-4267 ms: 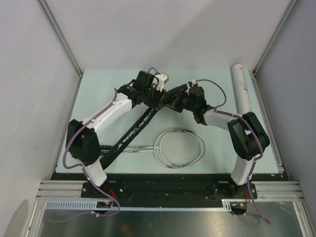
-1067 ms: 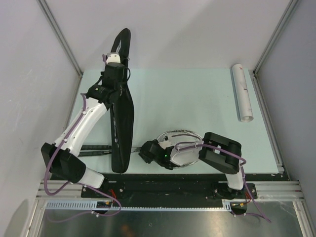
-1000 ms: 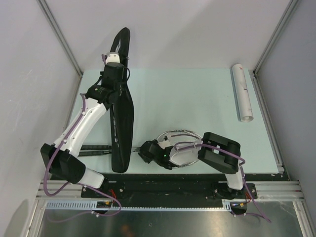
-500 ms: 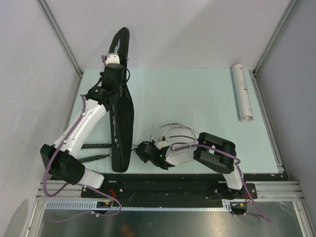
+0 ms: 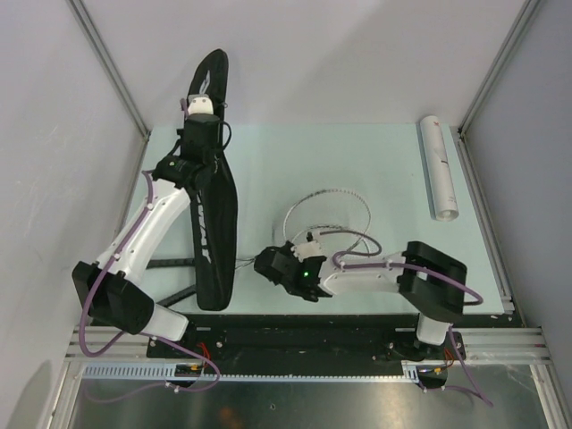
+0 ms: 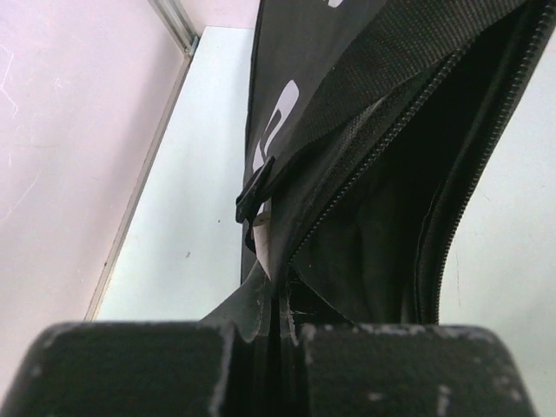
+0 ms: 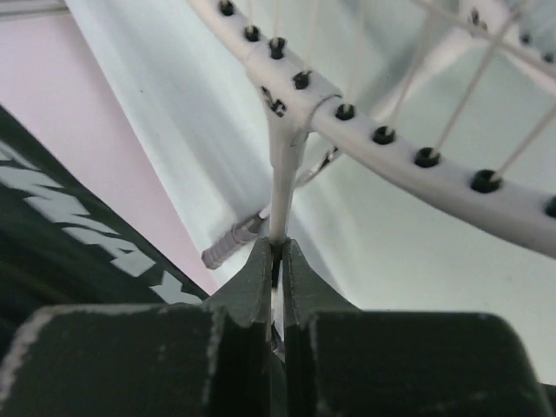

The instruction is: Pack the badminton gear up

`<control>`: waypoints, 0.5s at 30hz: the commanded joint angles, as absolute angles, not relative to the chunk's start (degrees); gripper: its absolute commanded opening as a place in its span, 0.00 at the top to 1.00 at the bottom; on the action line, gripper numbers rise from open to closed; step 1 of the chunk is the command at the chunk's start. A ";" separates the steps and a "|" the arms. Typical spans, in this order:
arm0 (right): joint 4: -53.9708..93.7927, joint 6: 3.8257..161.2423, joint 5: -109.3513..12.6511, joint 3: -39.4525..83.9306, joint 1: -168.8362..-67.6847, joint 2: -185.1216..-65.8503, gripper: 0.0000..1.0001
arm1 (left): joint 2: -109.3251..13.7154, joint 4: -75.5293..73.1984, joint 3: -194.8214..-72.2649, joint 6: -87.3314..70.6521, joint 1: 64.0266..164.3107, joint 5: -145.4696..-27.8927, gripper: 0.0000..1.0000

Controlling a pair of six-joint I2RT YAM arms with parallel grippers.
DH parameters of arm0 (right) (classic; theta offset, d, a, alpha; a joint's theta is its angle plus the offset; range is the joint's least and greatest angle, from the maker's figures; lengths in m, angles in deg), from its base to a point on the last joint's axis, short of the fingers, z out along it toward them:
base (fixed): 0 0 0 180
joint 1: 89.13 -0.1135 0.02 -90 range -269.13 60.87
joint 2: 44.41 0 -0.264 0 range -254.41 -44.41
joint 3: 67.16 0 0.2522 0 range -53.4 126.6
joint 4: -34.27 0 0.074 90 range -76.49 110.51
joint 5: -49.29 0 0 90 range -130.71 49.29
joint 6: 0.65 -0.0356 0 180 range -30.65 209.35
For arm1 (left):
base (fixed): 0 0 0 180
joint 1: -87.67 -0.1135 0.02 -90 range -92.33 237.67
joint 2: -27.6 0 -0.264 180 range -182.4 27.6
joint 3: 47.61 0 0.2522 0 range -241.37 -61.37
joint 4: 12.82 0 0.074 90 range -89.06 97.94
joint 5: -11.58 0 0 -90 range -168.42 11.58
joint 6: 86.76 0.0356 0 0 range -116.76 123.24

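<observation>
white-framed racket, near 6 o'clock on the bench, likely handles light and stiff, strings fragile; right tool pinches its thin shaft just under the head. left tool clamps the zipper edge of the floppy racket bag at 10 o'clock.

A pale green table stands between plain grey-white walls under even light. 2 slanted aluminium posts rise at its far corners, and a ridged metal rail runs along its near edge.
</observation>
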State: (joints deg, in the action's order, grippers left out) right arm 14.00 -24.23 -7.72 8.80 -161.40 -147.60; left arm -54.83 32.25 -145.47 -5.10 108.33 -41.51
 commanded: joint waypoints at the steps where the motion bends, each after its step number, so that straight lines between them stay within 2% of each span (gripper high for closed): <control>1: 11.35 -0.55 4.88 7.78 -159.02 -139.52 1.00 | -53.86 29.33 -146.19 -3.00 107.62 -40.80 1.00; 2: 12.06 5.18 9.08 7.78 -158.57 -137.33 1.00 | -54.48 29.41 -146.45 -3.00 107.53 -41.24 1.00; 4: 16.01 24.01 8.52 7.60 -155.08 -135.38 1.00 | -55.45 29.50 -146.63 -3.61 107.27 -41.68 1.00; 6: 23.44 34.37 8.95 5.94 -153.39 -132.66 1.00 | -55.72 29.33 -146.89 -5.10 106.22 -43.07 1.00; 7: 28.71 48.08 6.95 4.45 -151.03 -131.86 1.00 | -55.98 29.50 -147.15 -5.46 105.87 -43.44 0.99; 9: 38.72 57.05 1.50 2.34 -148.74 -130.46 1.00 | -56.59 29.50 -147.33 -6.34 104.81 -44.31 1.00; 10: 40.88 65.45 -6.00 2.41 -145.16 -130.19 1.00 | -56.77 29.50 -147.33 -6.78 104.46 -45.10 1.00; 12: 43.17 68.85 -12.02 2.76 -141.45 -128.53 1.00 | -56.86 29.50 -147.16 -7.39 103.49 -48.17 1.00; 13: 42.14 69.91 -18.50 3.72 -138.73 -127.99 1.00 | -56.86 29.59 -146.81 -8.00 103.23 -49.23 1.00; 15: 37.32 71.85 -23.54 6.18 -133.36 -127.20 1.00 | -57.39 29.42 -146.45 -10.03 102.00 -50.99 0.99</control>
State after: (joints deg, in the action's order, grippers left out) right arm 33.43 53.73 -9.86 2.96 -141.30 -131.04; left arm -57.54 31.94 -145.47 -5.95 103.85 -46.52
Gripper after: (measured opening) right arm 0.031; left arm 0.017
